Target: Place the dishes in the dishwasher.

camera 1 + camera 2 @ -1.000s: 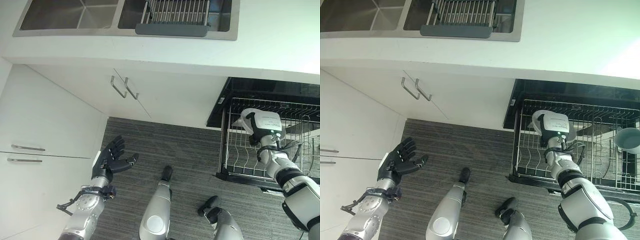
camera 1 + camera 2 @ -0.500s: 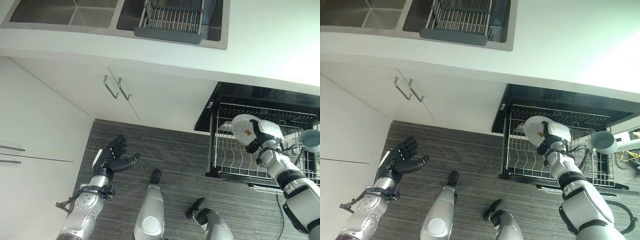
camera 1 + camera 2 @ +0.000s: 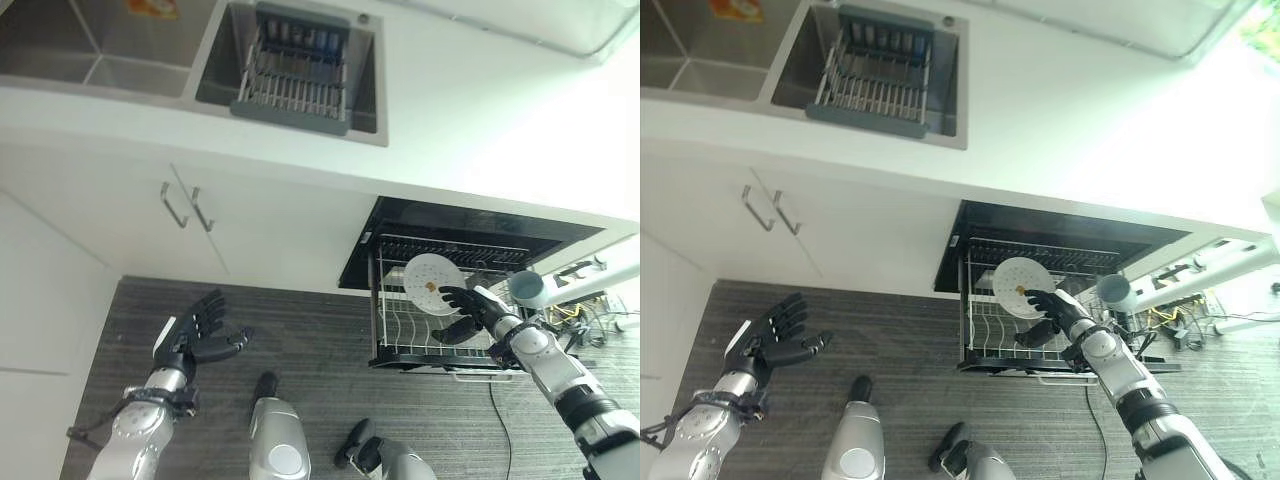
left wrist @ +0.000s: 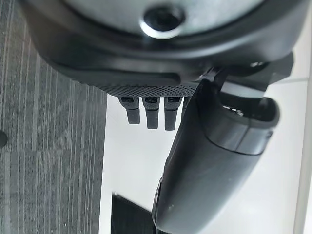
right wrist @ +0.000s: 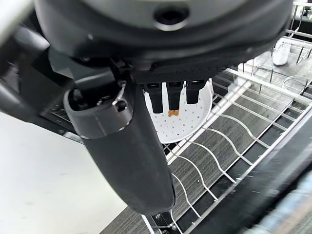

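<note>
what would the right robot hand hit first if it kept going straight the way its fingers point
Most likely the white plate standing in the dishwasher rack. The right robot hand is open with its fingers aimed at the plate's face, apparently close; depth is hard to judge, so contact cannot be ruled out.

the pulled-out wire dishwasher rack (image 3: 440,345) carries a white plate (image 3: 432,284) standing upright.
</note>
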`<state>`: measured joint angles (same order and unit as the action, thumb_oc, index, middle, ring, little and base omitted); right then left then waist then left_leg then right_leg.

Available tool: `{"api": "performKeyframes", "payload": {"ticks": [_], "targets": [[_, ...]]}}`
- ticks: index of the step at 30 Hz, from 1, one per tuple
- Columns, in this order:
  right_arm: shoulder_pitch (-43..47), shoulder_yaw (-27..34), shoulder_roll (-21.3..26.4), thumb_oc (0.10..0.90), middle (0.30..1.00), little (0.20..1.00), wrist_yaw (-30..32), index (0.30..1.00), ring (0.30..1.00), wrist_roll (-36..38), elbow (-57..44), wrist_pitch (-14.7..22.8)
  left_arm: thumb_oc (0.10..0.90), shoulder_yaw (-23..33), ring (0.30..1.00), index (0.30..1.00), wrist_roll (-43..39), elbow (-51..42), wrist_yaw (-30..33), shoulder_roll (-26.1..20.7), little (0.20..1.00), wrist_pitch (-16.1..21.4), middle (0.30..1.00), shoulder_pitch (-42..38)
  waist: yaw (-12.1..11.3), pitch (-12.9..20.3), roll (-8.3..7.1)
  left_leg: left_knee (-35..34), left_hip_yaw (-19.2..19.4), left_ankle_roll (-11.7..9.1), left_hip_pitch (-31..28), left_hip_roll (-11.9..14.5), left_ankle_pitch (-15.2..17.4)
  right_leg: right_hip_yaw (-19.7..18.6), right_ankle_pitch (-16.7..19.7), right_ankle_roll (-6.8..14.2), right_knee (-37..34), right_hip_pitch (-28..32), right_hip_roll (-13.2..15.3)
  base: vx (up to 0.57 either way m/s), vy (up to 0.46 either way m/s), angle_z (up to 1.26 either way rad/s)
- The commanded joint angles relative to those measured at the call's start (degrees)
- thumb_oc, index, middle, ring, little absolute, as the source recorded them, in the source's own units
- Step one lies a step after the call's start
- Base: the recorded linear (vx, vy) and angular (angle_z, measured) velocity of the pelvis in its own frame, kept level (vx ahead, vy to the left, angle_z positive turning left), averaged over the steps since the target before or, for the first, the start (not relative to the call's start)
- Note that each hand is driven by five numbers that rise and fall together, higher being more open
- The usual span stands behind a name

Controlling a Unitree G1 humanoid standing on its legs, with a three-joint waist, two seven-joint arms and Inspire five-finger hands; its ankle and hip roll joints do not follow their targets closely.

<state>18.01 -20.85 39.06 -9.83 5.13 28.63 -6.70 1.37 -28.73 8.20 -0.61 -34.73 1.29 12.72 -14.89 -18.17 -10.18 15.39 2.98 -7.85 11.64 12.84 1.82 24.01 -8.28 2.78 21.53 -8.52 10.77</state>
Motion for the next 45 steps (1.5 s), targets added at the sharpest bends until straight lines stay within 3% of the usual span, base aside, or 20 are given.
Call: {"api": "performKeyframes", "payload": {"ticks": [1,4,8,11,15,20,24,29,31,37,45], "targets": [[1.2,4.0,7.2,0.8,0.9,0.9,1.2,0.9,0.9,-1.5,2.7,-1.8,0.8,3.4,0.9,0.9,1.8,-6.8,-1.5,-1.1,0.9,3.8,0.9,0.1,0.8,3.3,0.64,1.8,-1.4,0.8,0.8,1.5,6.7,-4.9,1.0,8.6,-4.3,3.4,1.7,0.03,-0.021,-0.18],[-3.2,9.6,8.2,0.8,0.9,0.9,2.3,0.9,0.9,0.3,-0.1,-3.9,0.8,5.0,0.9,0.9,1.8,-6.9,-1.8,-0.7,0.9,3.2,0.9,1.6,2.8,4.2,0.3,1.8,-0.2,0.8,-1.0,2.3,7.3,-5.7,0.6,8.6,-4.3,4.2,1.2,0.04,-0.002,-0.06],[-8.2,16.8,8.3,0.8,0.9,0.9,3.3,0.9,0.9,0.4,-4.6,-3.3,0.8,6.2,0.9,0.9,2.0,-6.1,-2.6,0.2,0.9,3.9,0.9,3.1,5.0,5.3,0.31,1.8,1.0,1.0,-1.6,2.8,7.2,-6.8,0.8,8.6,-4.3,3.9,1.1,0.02,0.012,-0.25],[-15.0,24.1,5.8,0.8,0.9,0.9,4.3,0.9,0.9,-2.0,-10.3,-4.9,0.8,7.4,0.9,0.9,1.9,-5.7,-2.8,1.4,0.9,4.5,0.9,4.3,7.6,6.0,0.77,1.8,2.4,1.3,-2.7,3.0,7.7,-8.1,0.9,8.7,-4.3,3.7,0.9,0.01,0.024,-0.2],[-19.4,27.5,3.7,0.8,0.9,0.9,6.1,0.9,0.9,-5.2,-12.0,-7.5,0.8,7.5,0.9,0.9,1.9,-5.4,-2.4,2.1,0.9,4.6,0.9,4.7,9.6,6.5,1.7,1.8,3.7,1.4,-3.7,3.4,8.0,-9.3,0.9,8.6,-4.3,3.3,0.9,0.01,0.035,-0.2],[-20.2,29.0,1.8,0.8,0.9,0.9,9.4,0.9,0.9,-3.3,-9.2,-11.8,0.8,6.4,0.9,0.9,1.3,-4.9,-1.8,2.2,0.9,4.5,0.9,3.9,10.5,6.8,3.07,1.8,4.7,1.3,-4.1,3.6,8.1,-10.1,0.8,8.6,-4.3,3.1,1.0,0.01,0.029,-0.15],[-19.7,27.5,0.0,0.8,0.9,0.9,9.0,0.9,0.9,-0.5,-3.6,-15.6,0.8,5.5,0.9,0.9,1.3,-4.9,-2.2,2.3,0.9,4.2,0.9,3.5,10.1,6.9,3.95,1.8,4.7,1.3,-4.2,3.4,8.2,-9.9,0.7,8.6,-4.3,3.2,1.4,0.0,0.008,-0.01],[-16.2,23.4,-2.0,0.8,0.9,0.9,8.4,0.9,0.9,4.7,7.1,-16.9,0.8,3.0,0.9,0.9,1.9,-3.1,-2.6,2.8,0.9,3.9,0.9,1.7,8.6,7.1,5.14,1.8,4.0,1.0,-4.3,2.9,8.1,-8.8,0.5,8.5,-4.3,3.9,2.2,0.02,0.019,0.02],[-13.2,22.0,-3.0,0.8,0.9,0.9,10.3,0.9,0.9,9.3,13.4,-16.0,0.8,1.4,0.9,0.9,1.8,-2.1,-2.8,2.9,0.9,4.0,0.9,0.9,7.6,7.3,5.84,1.8,3.5,0.9,-4.3,2.5,8.1,-8.3,0.3,8.4,-4.3,4.2,2.6,0.05,0.052,0.11],[-5.1,18.1,-5.4,0.8,0.9,0.9,11.6,0.9,0.9,10.8,28.3,-12.7,0.8,-2.8,0.9,0.9,1.2,-0.6,-1.4,3.1,0.9,3.9,0.9,-1.7,4.8,7.6,7.55,1.8,1.8,0.8,-3.8,1.4,8.0,-6.7,-0.1,8.2,-4.3,4.7,3.6,0.03,0.043,0.17],[3.3,17.7,-4.7,0.8,0.9,0.9,16.0,0.9,0.9,14.8,38.7,-13.8,0.8,-6.1,0.9,0.9,0.5,1.9,1.6,3.3,0.9,4.6,0.9,-3.2,1.6,7.1,9.7,1.8,-0.6,0.9,-2.8,-0.7,7.6,-4.7,-0.1,8.0,-4.3,5.0,5.2,0.02,0.033,0.18]]}}
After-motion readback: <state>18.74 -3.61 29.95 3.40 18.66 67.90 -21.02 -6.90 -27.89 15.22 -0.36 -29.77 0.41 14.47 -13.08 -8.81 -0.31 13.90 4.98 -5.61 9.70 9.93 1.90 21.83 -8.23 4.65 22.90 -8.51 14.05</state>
